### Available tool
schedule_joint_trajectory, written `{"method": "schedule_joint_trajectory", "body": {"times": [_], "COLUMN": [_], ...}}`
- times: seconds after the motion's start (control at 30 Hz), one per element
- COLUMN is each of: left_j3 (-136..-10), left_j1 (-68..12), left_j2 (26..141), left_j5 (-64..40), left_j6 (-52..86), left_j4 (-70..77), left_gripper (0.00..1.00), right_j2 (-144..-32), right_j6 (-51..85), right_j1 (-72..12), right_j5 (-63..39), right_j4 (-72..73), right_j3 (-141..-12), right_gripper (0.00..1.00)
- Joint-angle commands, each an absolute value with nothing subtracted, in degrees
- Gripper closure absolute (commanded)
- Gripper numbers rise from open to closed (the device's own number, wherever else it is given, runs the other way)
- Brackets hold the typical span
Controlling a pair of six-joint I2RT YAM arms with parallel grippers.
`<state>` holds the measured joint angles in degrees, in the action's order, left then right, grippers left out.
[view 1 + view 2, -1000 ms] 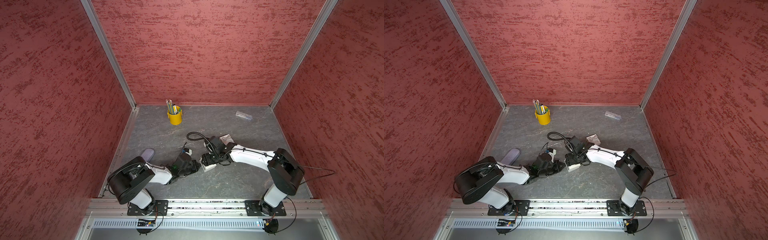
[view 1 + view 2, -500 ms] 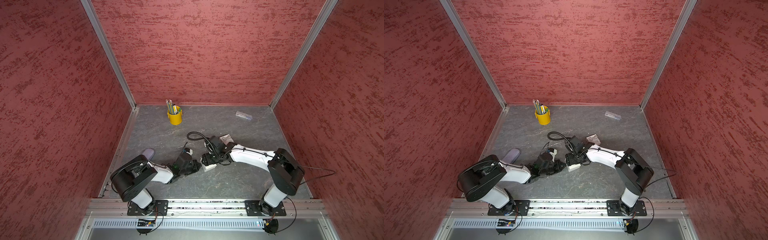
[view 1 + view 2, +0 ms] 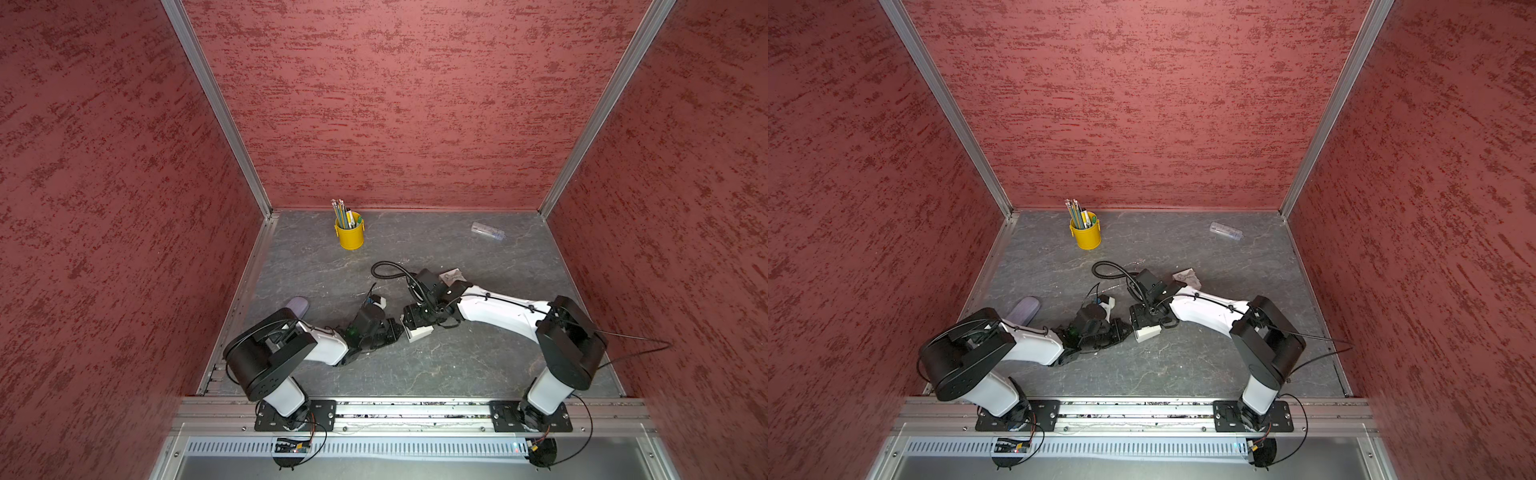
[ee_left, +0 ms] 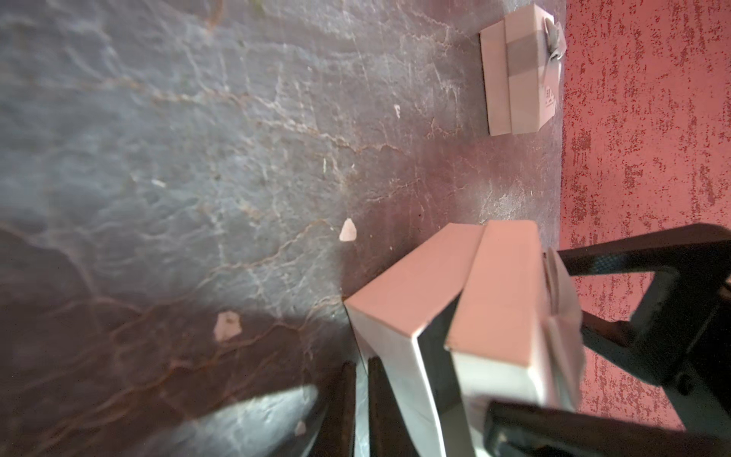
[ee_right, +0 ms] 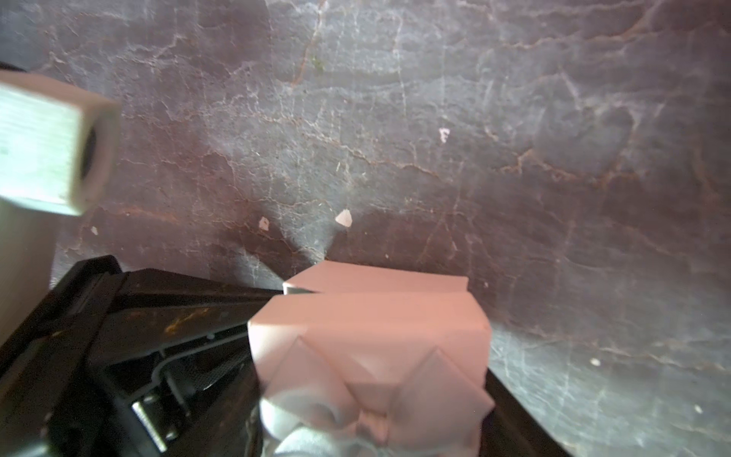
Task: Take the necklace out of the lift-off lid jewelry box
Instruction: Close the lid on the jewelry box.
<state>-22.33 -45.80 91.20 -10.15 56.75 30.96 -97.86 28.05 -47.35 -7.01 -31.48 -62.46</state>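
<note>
Jewelry box (image 3: 420,332) sits low and centre in both top views, its lid (image 4: 498,292) tipped up off the base (image 4: 399,292), grasped by the right gripper (image 3: 417,319); left gripper (image 3: 392,330) clenched at the base's edge. Grey veined tabletop (image 3: 457,365) with pale flecks (image 4: 348,230), red textured walls (image 3: 395,104) on three sides.

Left tool (image 4: 361,397) narrow, right tool (image 3: 417,321) wide

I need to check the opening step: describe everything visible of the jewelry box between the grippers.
The jewelry box is small, squarish, pale cardboard by the look. Its lid, topped with a bow, is tilted partly off the base, a dark gap between them. The right gripper clamps the lid's sides; the left gripper, shut, meets the base's edge. The base rests on the grey table. No necklace shows.
</note>
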Motion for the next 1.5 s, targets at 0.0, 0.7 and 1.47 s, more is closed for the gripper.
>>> {"method": "schedule_joint_trajectory", "body": {"times": [0.0,0.7,1.47], "left_j3": [-24.7,-26.7,-25.8], "left_j1": [-46.1,-46.2,-45.5], "left_j2": [92.3,93.6,89.6], "left_j5": [-12.3,-13.4,-12.0], "left_j6": [55.9,55.9,54.8], "left_j4": [35.0,34.7,30.8], "left_gripper": [0.89,0.89,0.8], "right_j2": [-99.6,-102.6,-96.9], "right_j6": [28.4,29.2,32.3], "right_j1": [-49.7,-50.6,-49.2], "right_j5": [-9.8,-5.2,0.0], "right_j4": [-29.4,-27.6,-28.0], "right_j3": [-64.4,-62.5,-60.9], "right_gripper": [0.32,0.3,0.1]}}
